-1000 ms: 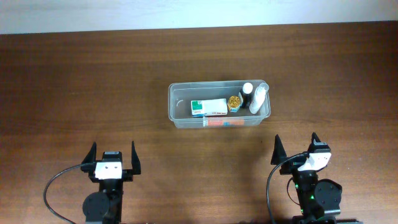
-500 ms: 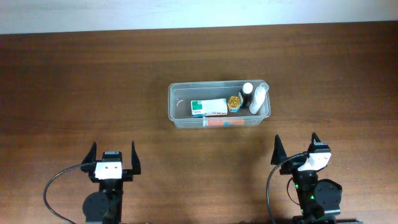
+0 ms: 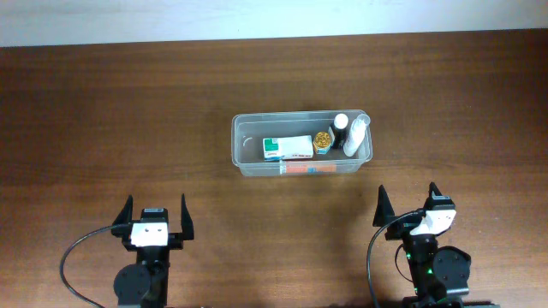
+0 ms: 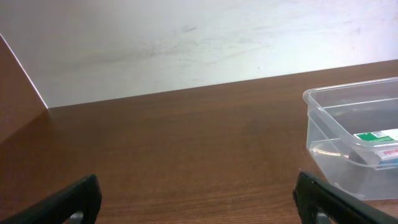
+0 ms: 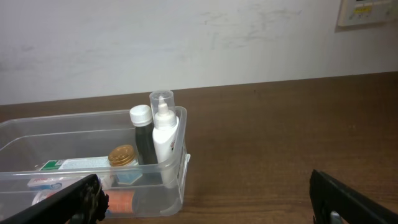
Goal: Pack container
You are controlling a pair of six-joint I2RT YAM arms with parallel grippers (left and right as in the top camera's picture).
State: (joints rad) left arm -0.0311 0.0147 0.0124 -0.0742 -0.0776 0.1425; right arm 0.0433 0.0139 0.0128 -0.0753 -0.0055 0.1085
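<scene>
Resting slightly right of centre on the brown table (image 3: 103,128) in the overhead frame, the container (image 3: 237,145) stands level and open-topped, well apart from both arms. The left gripper (image 3: 156,204) sits at the lower left of that frame and the right gripper (image 3: 408,190) at the lower right. Each has its fingers spread wide and holds nothing.

Inside the container, a green-and-white box (image 3: 288,147) lies flat near the centre and an orange tube (image 3: 308,168) lies along the near wall. A white bottle (image 3: 355,137) leans at the right end with a dark bottle (image 3: 341,122) just beside it. A gold-lidded jar (image 3: 323,139) stands between the box and the bottles.

Every item in view is inside, so packing appears done, and the step in hand is likely holding clear. Doing that well means keeping both arms low and back at the frame's bottom edge, fingers apart. Neither arm should sweep toward the thin wall, since so light a container would probably slide at a nudge. The white bottle, leaning as it does, looks the likeliest to topple.
</scene>
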